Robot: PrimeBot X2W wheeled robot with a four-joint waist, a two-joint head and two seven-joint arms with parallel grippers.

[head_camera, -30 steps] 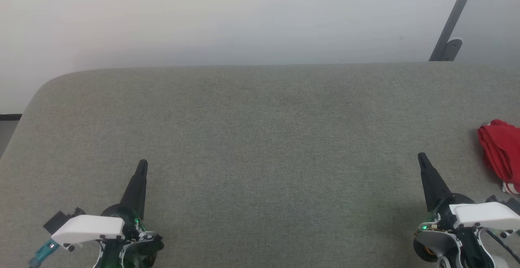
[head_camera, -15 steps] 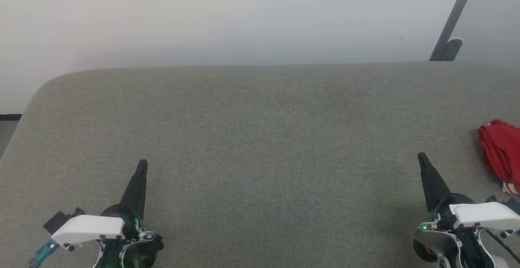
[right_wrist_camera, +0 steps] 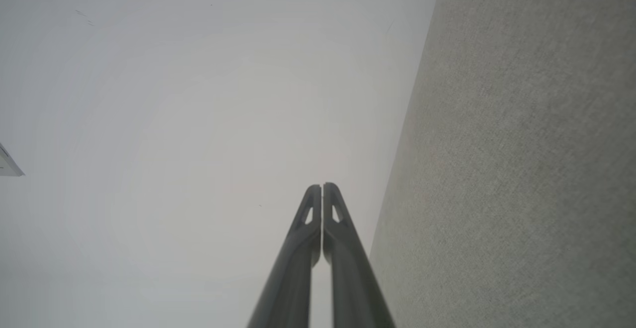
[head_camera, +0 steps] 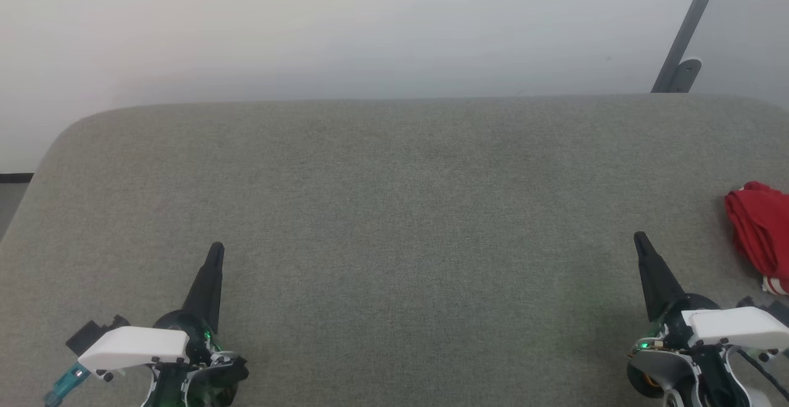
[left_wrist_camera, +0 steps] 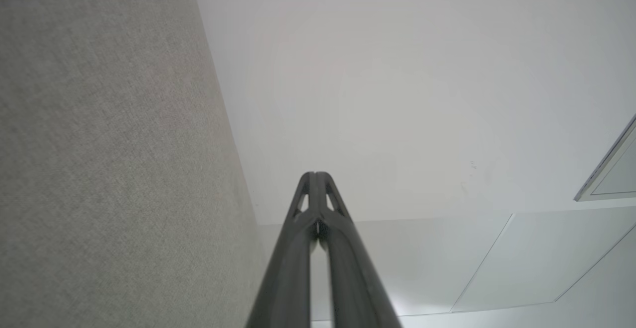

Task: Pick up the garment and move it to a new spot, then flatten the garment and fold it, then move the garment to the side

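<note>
The garment [head_camera: 762, 234] is a bunched red cloth with a bit of white-and-red striped trim, lying at the right edge of the head view and partly cut off by the frame. My right gripper [head_camera: 640, 238] stands shut at the lower right, a short way left of the garment and not touching it. At the lower left my left gripper [head_camera: 216, 249] is shut too, far from the cloth. In the wrist views, the left gripper [left_wrist_camera: 315, 174] and the right gripper [right_wrist_camera: 322, 186] each show fingertips pressed together with nothing between them.
A wide grey fabric-covered surface [head_camera: 394, 209] spreads before me, with a rounded far-left corner. Behind it rises a pale wall [head_camera: 345, 24]. A grey metal bracket [head_camera: 685, 43] leans at the upper right.
</note>
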